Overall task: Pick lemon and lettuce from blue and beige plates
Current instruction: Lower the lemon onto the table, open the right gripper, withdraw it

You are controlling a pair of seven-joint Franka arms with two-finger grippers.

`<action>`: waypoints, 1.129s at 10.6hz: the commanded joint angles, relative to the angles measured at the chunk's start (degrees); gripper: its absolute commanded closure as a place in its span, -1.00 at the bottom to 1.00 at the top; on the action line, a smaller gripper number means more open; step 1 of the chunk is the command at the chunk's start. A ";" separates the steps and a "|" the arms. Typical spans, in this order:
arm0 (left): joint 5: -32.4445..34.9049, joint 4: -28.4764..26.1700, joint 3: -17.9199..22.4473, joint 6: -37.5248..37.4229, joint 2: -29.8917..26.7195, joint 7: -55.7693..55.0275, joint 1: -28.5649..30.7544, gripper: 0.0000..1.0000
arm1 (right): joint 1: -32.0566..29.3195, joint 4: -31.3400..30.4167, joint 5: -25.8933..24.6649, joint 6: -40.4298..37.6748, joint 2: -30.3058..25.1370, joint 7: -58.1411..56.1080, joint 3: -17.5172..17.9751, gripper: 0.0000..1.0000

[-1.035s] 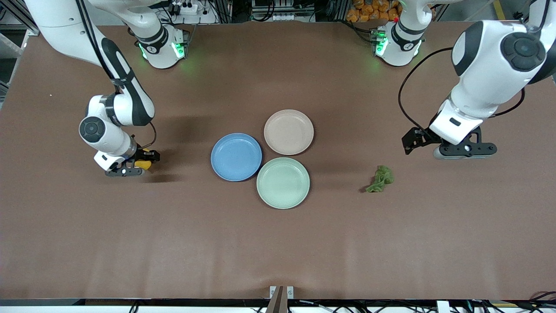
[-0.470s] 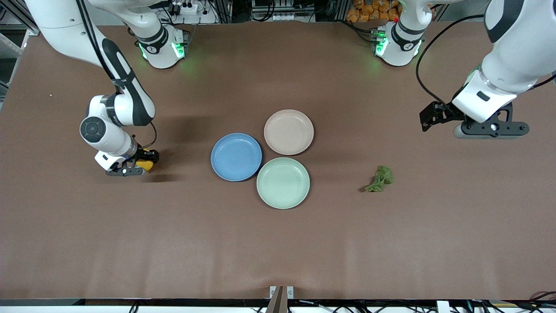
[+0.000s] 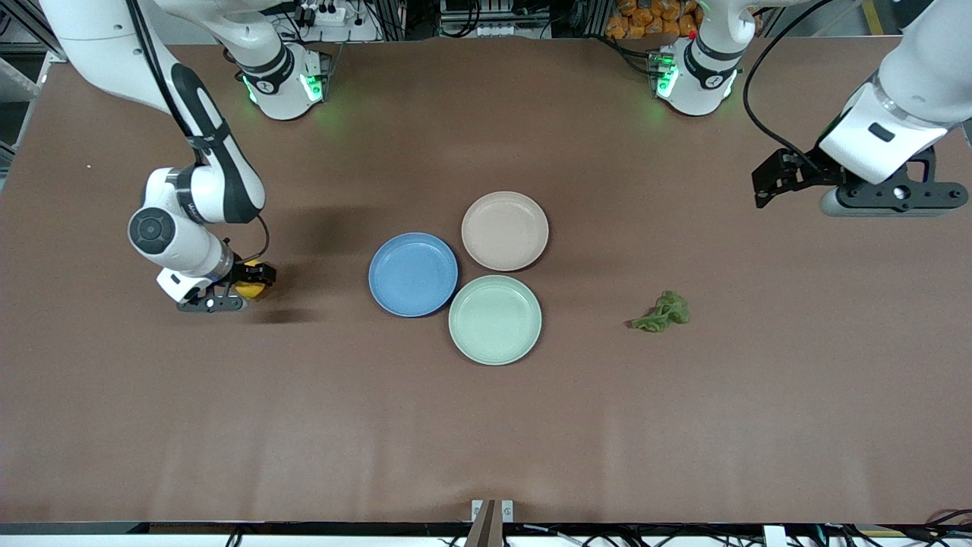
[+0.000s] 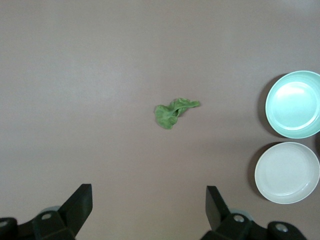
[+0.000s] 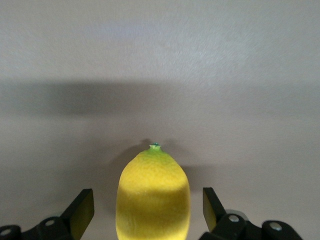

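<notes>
Fingers of the right gripper stand apart on both sides of the one lemon, with a gap at each side. This lemon lies on the counter, toward the right arm's end from the blue plate. One lettuce piece lies on the counter, toward the left arm's end from the blue plate. Three plates touch in a group: blue, beige, mint-green. All three carry nothing. Fingers of the left gripper are apart, high over the counter.
</notes>
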 commanded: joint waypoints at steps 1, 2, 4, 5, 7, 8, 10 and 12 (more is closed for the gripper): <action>-0.75 1.54 0.94 -1.72 -0.02 1.53 0.22 -1.00 | -0.21 6.75 3.63 -11.49 -2.32 -0.57 -0.05 -1.00; -0.75 1.54 0.94 -1.72 -0.02 1.45 0.22 -1.00 | -0.04 10.35 3.74 -16.24 -2.33 -0.31 -0.14 -1.00; -0.75 1.54 0.94 -3.12 -0.02 1.44 0.22 -1.00 | 0.32 15.11 3.83 -21.54 -2.33 -0.13 -0.14 -1.00; -0.92 1.54 0.85 -4.00 -0.11 1.44 0.30 -1.00 | 0.32 18.00 3.83 -24.61 -2.33 -0.13 -0.06 -1.00; -1.45 1.54 0.59 -4.97 -0.46 1.36 0.30 -1.00 | 0.41 24.41 3.74 -30.15 -2.33 -0.66 -0.14 -1.00; -1.28 1.54 0.33 -5.59 -0.55 1.36 0.30 -1.00 | 0.58 27.23 3.74 -32.88 -2.50 -0.49 -0.14 -1.00; -0.75 3.55 0.24 -6.90 -0.55 1.36 0.22 -1.00 | 0.49 30.85 3.92 -36.23 -4.16 -0.31 -0.14 -1.00; -0.75 4.09 0.15 -7.00 -0.55 1.36 0.22 -1.00 | 0.49 32.09 3.92 -37.99 -6.71 -0.49 -0.23 -1.00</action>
